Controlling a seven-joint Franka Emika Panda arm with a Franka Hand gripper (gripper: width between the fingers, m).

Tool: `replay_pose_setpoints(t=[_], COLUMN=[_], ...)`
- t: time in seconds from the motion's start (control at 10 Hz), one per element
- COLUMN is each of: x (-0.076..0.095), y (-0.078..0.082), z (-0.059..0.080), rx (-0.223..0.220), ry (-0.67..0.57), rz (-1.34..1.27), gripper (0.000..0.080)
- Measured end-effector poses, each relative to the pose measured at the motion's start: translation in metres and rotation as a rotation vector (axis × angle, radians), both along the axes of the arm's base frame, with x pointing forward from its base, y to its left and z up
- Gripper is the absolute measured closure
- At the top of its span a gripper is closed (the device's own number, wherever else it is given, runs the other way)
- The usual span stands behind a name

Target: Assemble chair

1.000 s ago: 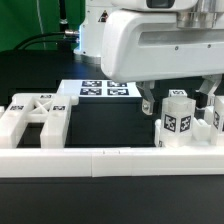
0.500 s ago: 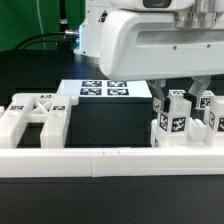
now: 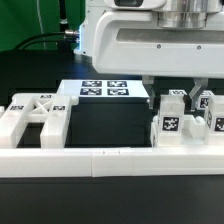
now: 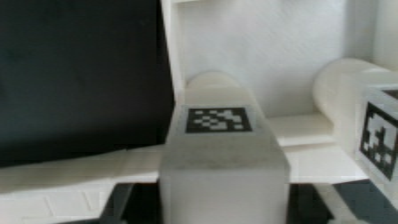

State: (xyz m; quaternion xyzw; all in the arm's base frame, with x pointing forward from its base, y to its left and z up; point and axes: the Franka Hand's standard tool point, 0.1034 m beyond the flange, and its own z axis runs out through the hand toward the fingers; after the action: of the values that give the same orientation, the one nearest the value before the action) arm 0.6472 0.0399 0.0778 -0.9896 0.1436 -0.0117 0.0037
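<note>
Loose white chair parts lie on the black table. A chunky white chair leg (image 3: 170,120) with a square tag stands at the exterior view's right, against the rail. My gripper (image 3: 172,104) is shut on it, one finger on each side. In the wrist view the same leg (image 4: 221,140) fills the middle with its tag facing up, and my gripper (image 4: 228,205) clamps it between dark fingers (image 4: 135,198). More tagged white parts (image 3: 208,112) stand just to the exterior view's right of the held leg. A flat chair panel (image 3: 35,112) with cut-outs lies at the exterior view's left.
The long white border rail (image 3: 100,160) runs across the front of the table. The marker board (image 3: 105,90) lies flat behind the middle. A rounded white part (image 4: 349,88) and a tagged block (image 4: 377,130) sit close beside the held leg.
The jaws went from wide open around the leg to closed against its sides. The leg and arm have clearly turned since the grip closed.
</note>
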Motion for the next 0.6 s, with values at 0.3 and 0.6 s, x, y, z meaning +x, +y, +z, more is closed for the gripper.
replay_pose_setpoints(t=[0.3, 0.6], x=[-0.0064, -0.0064], y=[-0.0070, -0.0073], z=[-0.0005, -0.0015], rx=[-0.012, -0.013], ry=[0.032, 0.032], rz=[-0.171, -0.163], gripper=[0.0512, 0.0280])
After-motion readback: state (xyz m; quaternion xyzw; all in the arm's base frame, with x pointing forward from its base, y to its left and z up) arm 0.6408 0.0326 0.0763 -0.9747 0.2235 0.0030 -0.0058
